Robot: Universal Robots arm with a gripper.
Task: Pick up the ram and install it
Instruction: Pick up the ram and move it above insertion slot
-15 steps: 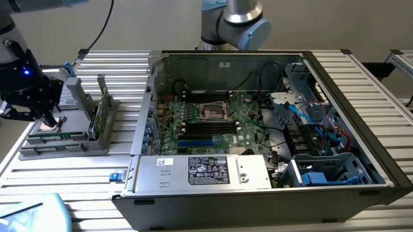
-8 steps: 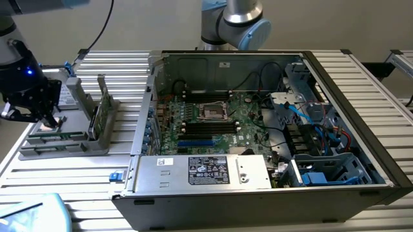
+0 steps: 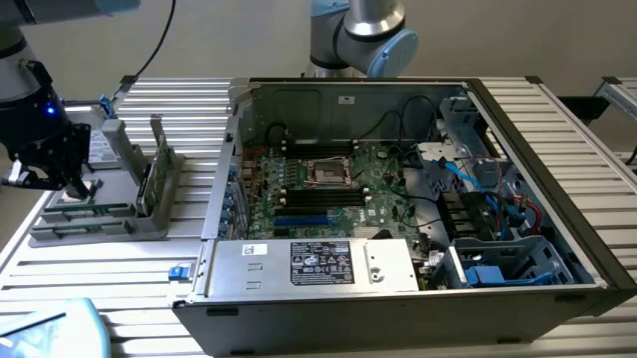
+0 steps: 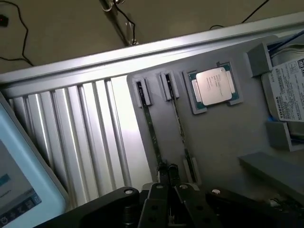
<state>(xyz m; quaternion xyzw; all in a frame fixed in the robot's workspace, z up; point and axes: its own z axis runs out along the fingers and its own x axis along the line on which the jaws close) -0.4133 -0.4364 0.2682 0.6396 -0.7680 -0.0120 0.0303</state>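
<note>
arm: smooth silver-grey metal arm tube [image 3: 20,45], pretty standard look
joint: fat rounded silver joint [image 3: 363,30] with a pale blue plastic cap on the end
wrist: chunky black wrist housing [image 3: 35,127] with a tiny blue light [image 3: 50,110] glowing on it
gripper: matte black gripper [image 3: 45,183] [image 4: 167,171], all angular plates and narrow fingers
screws: two shiny round silver screws [image 4: 127,191] on the gripper body

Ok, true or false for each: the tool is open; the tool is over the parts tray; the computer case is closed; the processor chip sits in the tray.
1. The tool is open: false, it is shut.
2. The tool is over the gray parts tray: true.
3. The computer case is closed: false, it is open, with the motherboard showing.
4. The processor chip sits in the tray: true, beside the ram sticks.
</note>
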